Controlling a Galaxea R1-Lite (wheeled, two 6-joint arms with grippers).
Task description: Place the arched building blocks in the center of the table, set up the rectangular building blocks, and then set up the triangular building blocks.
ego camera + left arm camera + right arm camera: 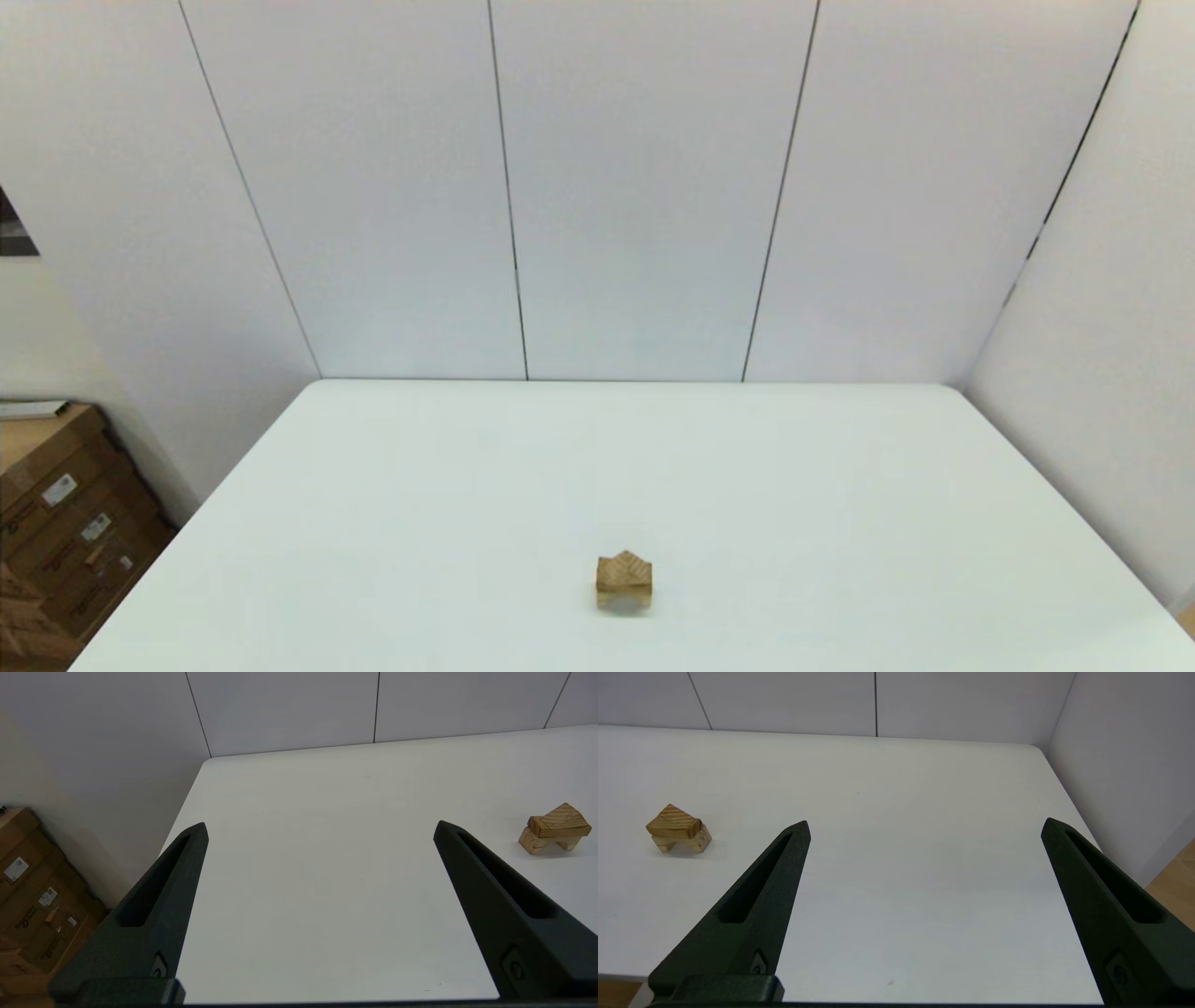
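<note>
A small stack of wooden blocks stands near the front middle of the white table (pixel 840 485). The arched block (pixel 624 599) is at the bottom, its two feet on the table. The flat rectangular block (pixel 624 579) lies across it. The triangular block (pixel 625 561) sits on top, ridge up. The left wrist view shows the arched block (pixel 531 843), rectangular block (pixel 558 829) and triangular block (pixel 562 813) far to the side of my open left gripper (pixel 320 828). My open right gripper (pixel 927 823) is equally far from the stack (pixel 675 830). Neither arm appears in the head view.
Stacked cardboard boxes (pixel 56 523) sit on the floor past the table's left edge. White panelled walls close in behind the table and along its right side. A strip of wooden floor (pixel 1176 877) shows beyond the right edge.
</note>
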